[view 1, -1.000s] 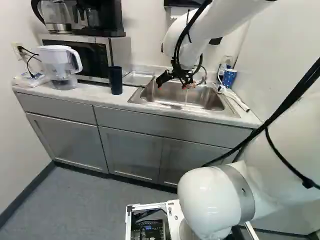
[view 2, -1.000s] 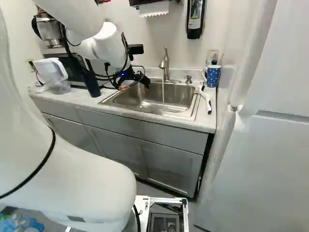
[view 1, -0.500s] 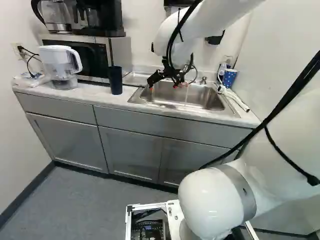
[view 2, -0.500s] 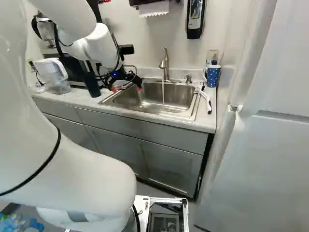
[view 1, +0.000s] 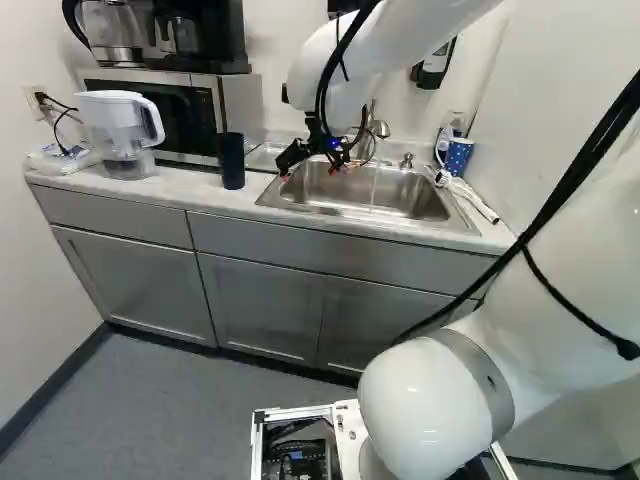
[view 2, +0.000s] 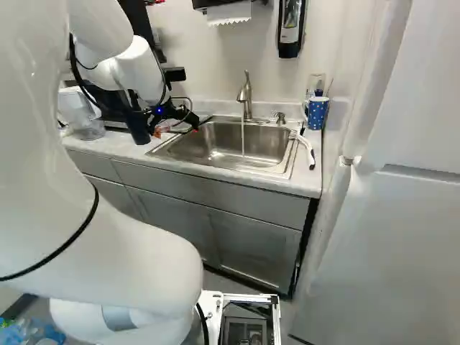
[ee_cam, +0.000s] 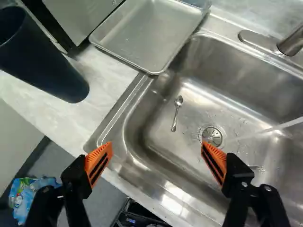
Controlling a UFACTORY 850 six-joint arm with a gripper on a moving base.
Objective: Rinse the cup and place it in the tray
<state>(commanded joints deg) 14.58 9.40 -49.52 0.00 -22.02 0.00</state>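
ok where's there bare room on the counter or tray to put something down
Most of the tray beside the sink is bare, as is the counter between sink and dark cup. Crowded at the sink's other end, with the brush and dotted mug.

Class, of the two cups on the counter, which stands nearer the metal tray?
The tall, dark, plain cup, near the microwave; the other, a blue mug with white spots, stands across the sink.

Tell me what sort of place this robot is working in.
Probably a kitchenette or break room: there is a stainless sink with its faucet running, a microwave with a coffee maker on top, and a water filter pitcher.
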